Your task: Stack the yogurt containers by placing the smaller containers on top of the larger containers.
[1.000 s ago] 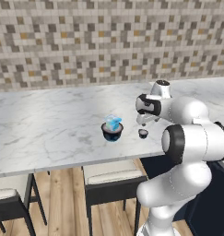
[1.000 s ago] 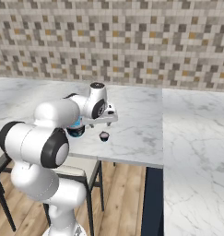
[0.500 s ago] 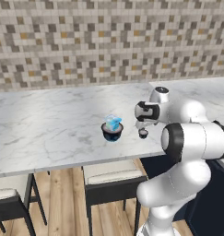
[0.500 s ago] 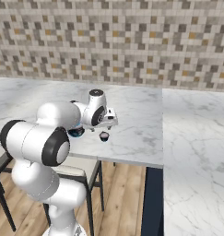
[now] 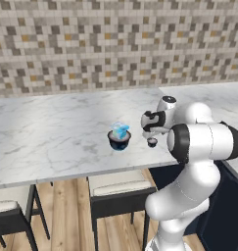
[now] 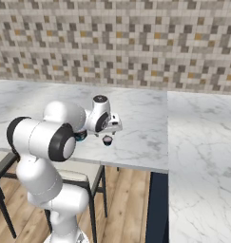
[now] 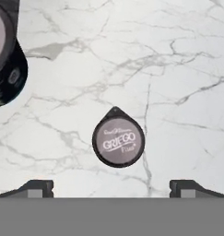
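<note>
On the marble counter, the light-blue container sits on top of the wide dark tub, so one part of the stack looks done. During the last second the gripper has come lower over the tiny dark cup, which stands alone on the marble, at about 3 o'clock from the tub in the left base view. From the hand camera the cup is just above the fingertips, at 12 o'clock, between their lines (the lid reads "GRIEGO"). The jaws stand wide apart and hold nothing. I judge that the descent prepares a grasp of the cup.
</note>
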